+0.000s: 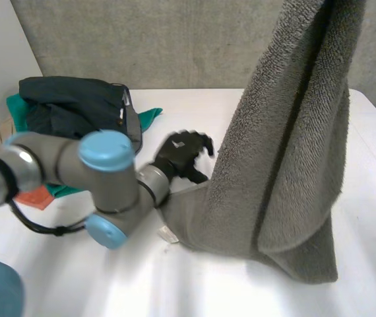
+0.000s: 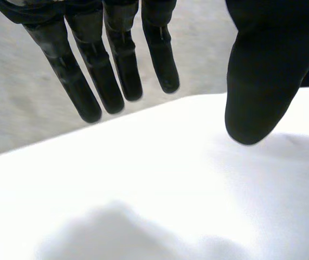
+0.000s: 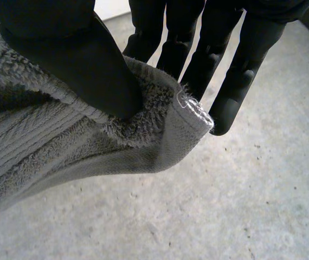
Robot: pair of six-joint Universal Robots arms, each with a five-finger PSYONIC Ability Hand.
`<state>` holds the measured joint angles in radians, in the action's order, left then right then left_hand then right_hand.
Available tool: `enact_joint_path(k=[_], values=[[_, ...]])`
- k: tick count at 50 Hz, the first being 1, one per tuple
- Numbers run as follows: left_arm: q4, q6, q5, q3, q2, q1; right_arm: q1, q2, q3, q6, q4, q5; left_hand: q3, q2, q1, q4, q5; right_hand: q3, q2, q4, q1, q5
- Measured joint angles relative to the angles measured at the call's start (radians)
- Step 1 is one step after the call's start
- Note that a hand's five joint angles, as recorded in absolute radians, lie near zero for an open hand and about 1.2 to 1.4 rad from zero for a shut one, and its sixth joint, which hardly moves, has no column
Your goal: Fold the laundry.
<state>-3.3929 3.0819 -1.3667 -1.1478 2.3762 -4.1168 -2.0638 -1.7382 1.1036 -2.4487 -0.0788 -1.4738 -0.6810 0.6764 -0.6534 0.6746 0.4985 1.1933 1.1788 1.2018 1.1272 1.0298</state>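
Grey towel (image 1: 287, 152) hangs upright, its lower end resting on the white bench (image 1: 194, 290) (a top corner pinched between thumb and fingers of the right hand (image 3: 84, 65)). The left hand (image 1: 183, 155) hovers just beside its lower edge, fingers half curled, holding nothing.

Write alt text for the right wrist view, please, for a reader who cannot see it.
The right hand pinches a hemmed corner of the grey towel between thumb and fingers. Behind it lies a speckled concrete surface.
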Motion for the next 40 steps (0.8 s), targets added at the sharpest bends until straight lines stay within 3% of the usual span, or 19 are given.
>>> enact_joint_path(k=[8, 17, 26, 37, 38, 40], values=[[0.054, 0.004, -0.02, -0.072, -0.185, -0.156, 0.018, 0.015, 0.01, -0.002, 0.003, 0.003, 0.088, -0.087, 0.063, -0.09, -0.094, 0.0, 0.0, 0.0, 0.0, 0.0], [0.315, 0.014, 0.03, -0.162, -0.33, -0.226, 0.014, 0.008, 0.016, -0.004, 0.006, 0.007, 0.214, -0.209, 0.184, -0.221, -0.218, 0.0, 0.0, 0.0, 0.0, 0.0], [0.476, 0.051, 0.11, -0.311, -0.348, -0.213, 0.011, 0.002, 0.015, -0.003, 0.006, 0.002, 0.215, -0.212, 0.184, -0.223, -0.222, 0.0, 0.0, 0.0, 0.0, 0.0], [0.402, 0.06, 0.107, -0.353, -0.303, -0.147, 0.012, 0.003, 0.033, -0.004, 0.002, 0.0, 0.217, -0.213, 0.178, -0.217, -0.213, 0.0, 0.0, 0.0, 0.0, 0.0], [0.388, 0.06, 0.106, -0.345, -0.291, -0.142, 0.011, 0.003, 0.034, -0.004, 0.001, -0.001, 0.204, -0.19, 0.163, -0.2, -0.196, 0.0, 0.0, 0.0, 0.0, 0.0], [0.353, 0.059, 0.1, -0.312, -0.248, -0.121, 0.011, 0.003, 0.04, -0.005, 0.001, -0.004, -0.073, 0.1, -0.151, 0.081, 0.081, 0.0, 0.0, 0.0, 0.0, 0.0]])
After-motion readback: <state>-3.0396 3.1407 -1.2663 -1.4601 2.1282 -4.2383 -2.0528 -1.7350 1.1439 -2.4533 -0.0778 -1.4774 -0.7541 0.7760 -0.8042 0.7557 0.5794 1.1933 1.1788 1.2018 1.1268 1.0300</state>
